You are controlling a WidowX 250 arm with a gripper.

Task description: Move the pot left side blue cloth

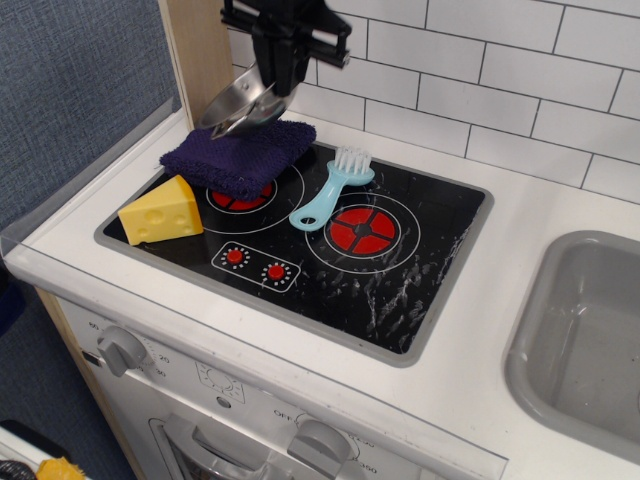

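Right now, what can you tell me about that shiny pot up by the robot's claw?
The pot is a shiny, round, bowl-shaped vessel that looks like polished steel. It is tilted, its rim sloping down to the left, and held from above by the black gripper, which grips its upper right edge. It hangs over the back left part of the blue cloth; whether its underside touches the cloth cannot be told. Its handles are too blurred to make out.

A single fixed camera looks down at an angle from the near side, fairly close, across the stovetop (pixel 330 270) toward the far tiled wall (pixel 520 80), with the sink (pixel 590 330) cropped right.
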